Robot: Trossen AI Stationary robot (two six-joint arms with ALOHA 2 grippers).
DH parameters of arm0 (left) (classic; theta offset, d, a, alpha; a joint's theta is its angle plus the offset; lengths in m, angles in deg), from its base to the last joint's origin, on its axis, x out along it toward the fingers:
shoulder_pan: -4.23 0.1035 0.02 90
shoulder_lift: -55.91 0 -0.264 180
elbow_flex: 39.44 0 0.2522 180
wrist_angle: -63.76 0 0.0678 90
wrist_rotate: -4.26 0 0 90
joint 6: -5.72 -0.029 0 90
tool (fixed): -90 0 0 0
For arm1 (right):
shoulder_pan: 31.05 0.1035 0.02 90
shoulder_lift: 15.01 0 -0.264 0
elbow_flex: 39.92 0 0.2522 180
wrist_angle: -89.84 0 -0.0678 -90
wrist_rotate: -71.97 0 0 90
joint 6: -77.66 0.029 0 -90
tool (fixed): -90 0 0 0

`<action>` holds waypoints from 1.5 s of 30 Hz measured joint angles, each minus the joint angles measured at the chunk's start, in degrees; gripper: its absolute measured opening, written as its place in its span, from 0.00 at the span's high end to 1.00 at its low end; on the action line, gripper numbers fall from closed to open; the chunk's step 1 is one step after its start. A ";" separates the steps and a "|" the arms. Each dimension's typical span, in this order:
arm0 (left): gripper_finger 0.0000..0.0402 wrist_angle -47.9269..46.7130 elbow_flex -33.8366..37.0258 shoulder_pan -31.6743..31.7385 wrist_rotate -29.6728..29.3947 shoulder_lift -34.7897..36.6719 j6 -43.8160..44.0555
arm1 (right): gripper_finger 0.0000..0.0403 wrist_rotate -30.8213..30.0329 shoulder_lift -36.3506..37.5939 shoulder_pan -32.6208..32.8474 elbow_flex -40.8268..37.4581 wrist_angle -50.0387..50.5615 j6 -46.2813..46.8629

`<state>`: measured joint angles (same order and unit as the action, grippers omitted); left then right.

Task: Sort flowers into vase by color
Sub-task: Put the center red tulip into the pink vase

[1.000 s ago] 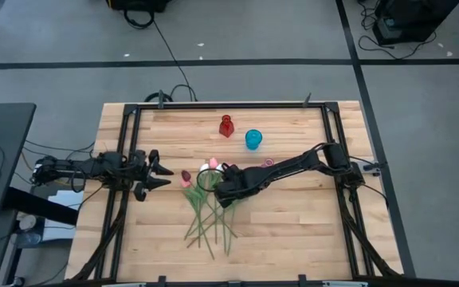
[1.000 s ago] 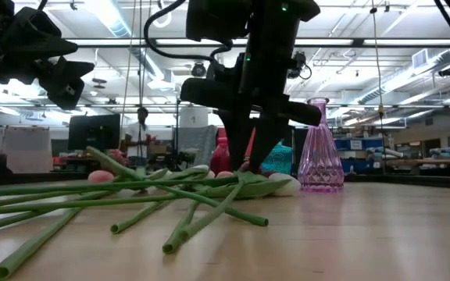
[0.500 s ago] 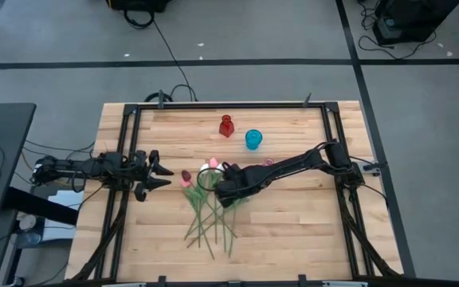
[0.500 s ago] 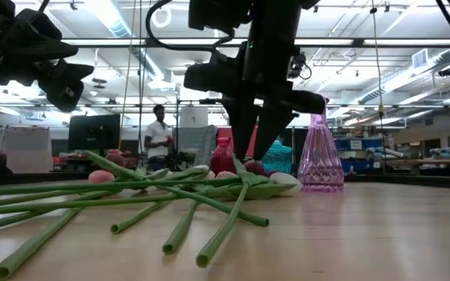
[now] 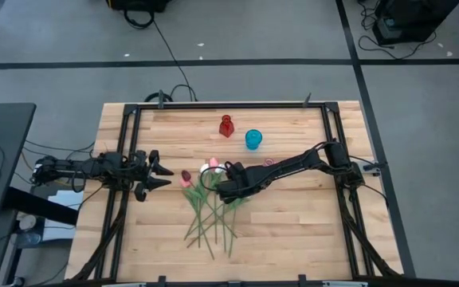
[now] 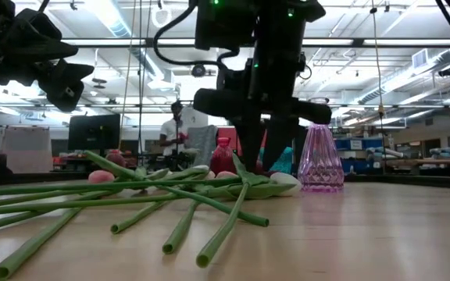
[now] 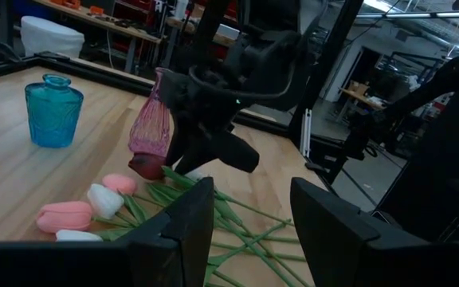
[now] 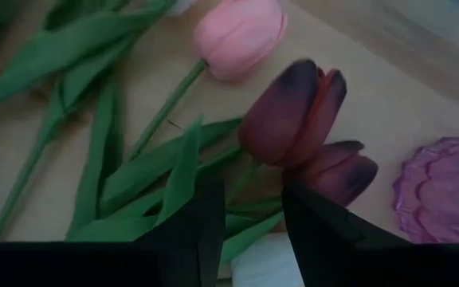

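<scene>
We've got the right gripper (image 8: 245,219) part open around a maroon tulip (image 8: 293,112) stem; we should close it and lift slowly so neighbouring stems (image 5: 205,223) drop free.

Two matte-black jointed arms (image 5: 293,166); green indicator lights; black cabling.

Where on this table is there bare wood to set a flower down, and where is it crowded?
Bare wood lies along the near edge below the stem ends and in the right half between the right arm and the table frame. It is crowded at the centre, where the flowers pile under the right gripper, with the pink vase, blue vase and red vase just behind.
</scene>
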<state>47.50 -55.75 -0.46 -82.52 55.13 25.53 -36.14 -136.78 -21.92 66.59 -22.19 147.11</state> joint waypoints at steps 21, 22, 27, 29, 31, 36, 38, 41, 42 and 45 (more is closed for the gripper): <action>0.57 0.04 0.00 0.00 0.00 0.00 -0.03 | 0.70 4.01 0.02 -0.37 -4.79 -7.55 -0.61; 0.57 0.04 0.00 0.00 0.00 0.00 -0.03 | 0.71 4.07 0.02 -0.37 -5.23 -7.95 -0.63; 0.57 0.04 0.00 0.00 0.00 0.01 -0.03 | 0.77 4.05 0.00 -0.37 -5.83 -8.32 -0.84; 0.57 0.04 0.00 0.02 0.00 0.02 -0.03 | 0.80 4.02 0.02 -0.37 -5.84 -8.35 -0.94; 0.57 0.04 0.00 0.00 0.00 0.00 -0.03 | 0.83 3.94 0.02 -0.37 -5.84 -8.36 -1.44; 0.57 0.04 0.00 0.00 0.00 0.01 -0.03 | 0.89 3.87 0.02 -0.37 -5.72 -8.34 -2.02; 0.57 0.03 0.00 0.00 0.00 0.00 -0.03 | 0.90 3.86 0.02 -0.37 -4.84 -7.67 -2.58; 0.57 0.02 0.00 0.00 0.00 0.00 -0.02 | 0.92 3.04 0.02 -0.37 -3.04 -7.26 -3.93; 0.57 0.02 0.00 0.02 0.00 0.02 -0.03 | 0.93 2.65 0.02 -0.37 -2.45 -6.83 -4.45; 0.57 0.01 0.00 0.00 0.00 0.01 -0.03 | 0.94 2.11 0.02 -0.37 -0.93 -6.38 -5.64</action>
<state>47.51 -55.75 -0.46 -82.52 55.14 25.49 -34.02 -136.76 -22.30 65.66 -28.57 141.46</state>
